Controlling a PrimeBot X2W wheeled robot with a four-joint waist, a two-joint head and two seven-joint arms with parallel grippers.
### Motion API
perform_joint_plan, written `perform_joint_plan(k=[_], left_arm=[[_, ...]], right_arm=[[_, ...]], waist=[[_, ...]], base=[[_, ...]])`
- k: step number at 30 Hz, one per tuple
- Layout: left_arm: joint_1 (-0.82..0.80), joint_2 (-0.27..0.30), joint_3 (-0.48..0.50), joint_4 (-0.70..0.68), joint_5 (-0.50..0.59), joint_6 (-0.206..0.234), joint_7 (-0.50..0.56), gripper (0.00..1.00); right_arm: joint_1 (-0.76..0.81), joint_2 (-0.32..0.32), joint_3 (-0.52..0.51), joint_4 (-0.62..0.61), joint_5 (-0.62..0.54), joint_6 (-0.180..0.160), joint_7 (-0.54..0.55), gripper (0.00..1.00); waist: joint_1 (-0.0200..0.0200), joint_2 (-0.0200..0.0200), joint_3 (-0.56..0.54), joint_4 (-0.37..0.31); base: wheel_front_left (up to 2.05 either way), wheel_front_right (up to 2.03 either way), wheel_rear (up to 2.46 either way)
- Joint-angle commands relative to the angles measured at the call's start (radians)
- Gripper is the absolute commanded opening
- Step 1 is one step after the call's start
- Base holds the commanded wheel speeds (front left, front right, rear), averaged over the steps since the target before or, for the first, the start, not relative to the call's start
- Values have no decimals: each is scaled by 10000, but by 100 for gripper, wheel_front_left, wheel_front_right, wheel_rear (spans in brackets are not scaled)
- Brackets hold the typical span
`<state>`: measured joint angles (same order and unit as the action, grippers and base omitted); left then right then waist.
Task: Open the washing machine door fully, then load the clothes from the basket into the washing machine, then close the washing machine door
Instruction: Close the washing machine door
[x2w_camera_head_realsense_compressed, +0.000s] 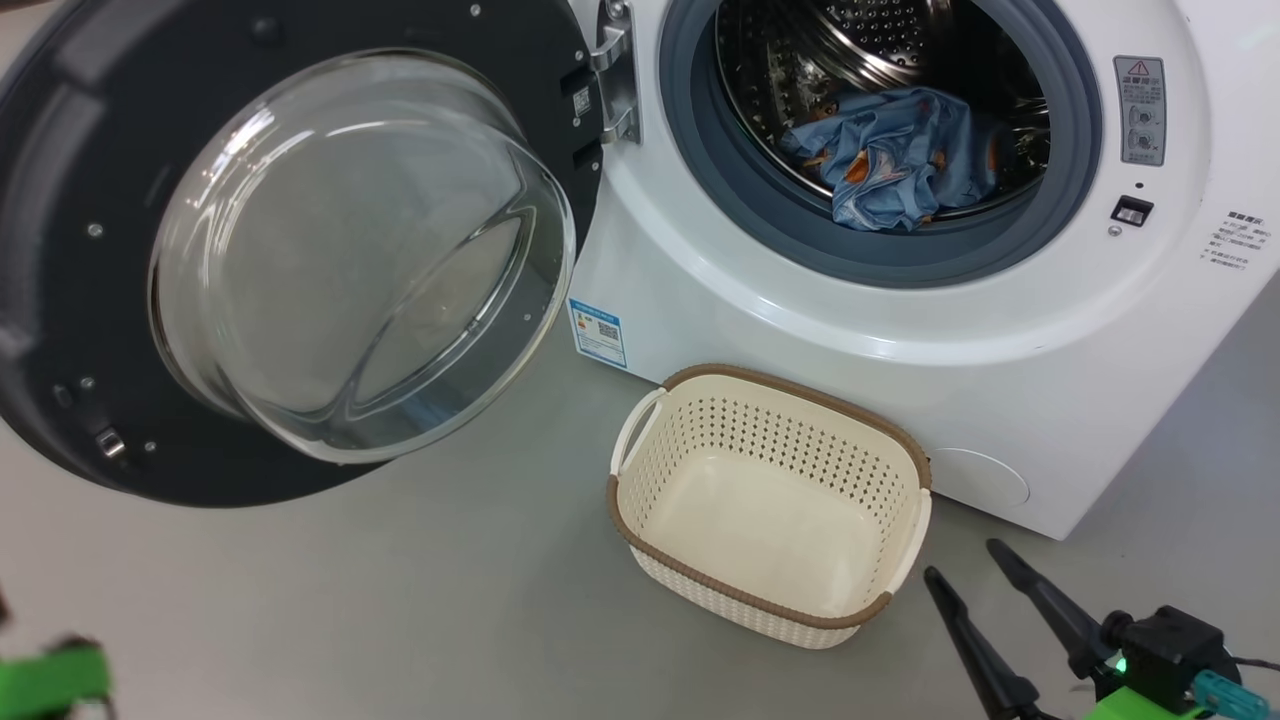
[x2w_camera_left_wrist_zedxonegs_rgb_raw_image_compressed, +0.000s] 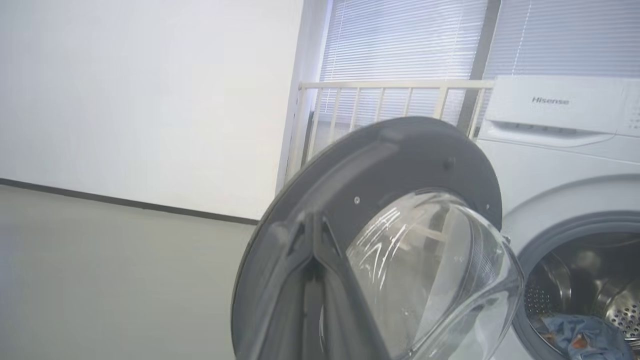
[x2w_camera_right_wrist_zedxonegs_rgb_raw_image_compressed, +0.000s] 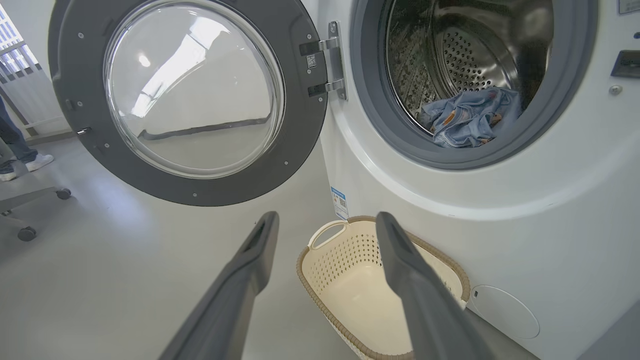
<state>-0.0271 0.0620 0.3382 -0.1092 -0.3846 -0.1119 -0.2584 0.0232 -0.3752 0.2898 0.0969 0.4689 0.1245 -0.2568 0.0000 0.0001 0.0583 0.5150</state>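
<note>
- The brand name (x2w_camera_left_wrist_zedxonegs_rgb_raw_image_compressed: 550, 100) "Hisense" stands in grey letters on the white top panel of the washing machine (x2w_camera_left_wrist_zedxonegs_rgb_raw_image_compressed: 560, 165).
- A blue label (x2w_camera_head_realsense_compressed: 597, 333) with a QR code sits low on the machine's front left; its print is too small to read.
- A grey warning sticker (x2w_camera_head_realsense_compressed: 1140, 110) right of the drum opening carries a red triangle sign above pictograms; its wording is illegible.
- Lines of small dark print (x2w_camera_head_realsense_compressed: 1238, 240) stand further right on the front, illegible.
- A small white sticker (x2w_camera_right_wrist_zedxonegs_rgb_raw_image_compressed: 311, 61) on the washing machine door (x2w_camera_right_wrist_zedxonegs_rgb_raw_image_compressed: 65, 75) by the hinge is unreadable.

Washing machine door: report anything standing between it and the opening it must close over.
Nothing visible blocks the washing machine door swinging shut. The clothes lie in the drum, one fold reaching the grey gasket low down, where it might catch. The basket stands on the floor below.
</note>
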Motion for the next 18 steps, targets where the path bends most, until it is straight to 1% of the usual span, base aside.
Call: perform_joint_plan(k=[1, 2, 5, 9, 11, 13, 18], left_arm=[[-515, 391, 436, -327, -37, -34, -34, 0], [-834, 570, 610, -342, -177, -84, -34, 0], [-1858, 1352, 1029, -119, -682, -164, -34, 0], [-3096, 2469, 1072, 612, -1559, -182, -34, 0], [-3641, 2964, 951, 1348, -2191, -184, -34, 0], [-4191, 3374, 794, 2318, -3098, -185, 117, 0], [-5417, 4249, 656, 4569, -5316, -186, 1366, 0]], right_arm=[[-11, -96, 70, -277, -64, 62, -49, 100], [44, -73, 2, -302, -81, 62, -49, 100], [191, -3, -210, -387, -132, 62, -49, 100], [329, 41, -415, -506, -196, 62, -49, 100], [380, 49, -505, -560, -220, 62, -49, 100], [410, 49, -563, -611, -239, 62, -49, 100], [320, 31, -559, -700, -275, 62, -49, 100]], waist=[[0, -1, 4, -5], [0, -1, 11, -12], [0, -1, 34, -37], [0, -1, 129, -46], [0, -1, 198, -46], [0, -1, 277, -63], [0, -1, 559, -203]], base=[[0, 0, 0], [0, 0, 0], [0, 0, 0], [0, 0, 0], [0, 0, 0], [0, 0, 0], [0, 0, 0]])
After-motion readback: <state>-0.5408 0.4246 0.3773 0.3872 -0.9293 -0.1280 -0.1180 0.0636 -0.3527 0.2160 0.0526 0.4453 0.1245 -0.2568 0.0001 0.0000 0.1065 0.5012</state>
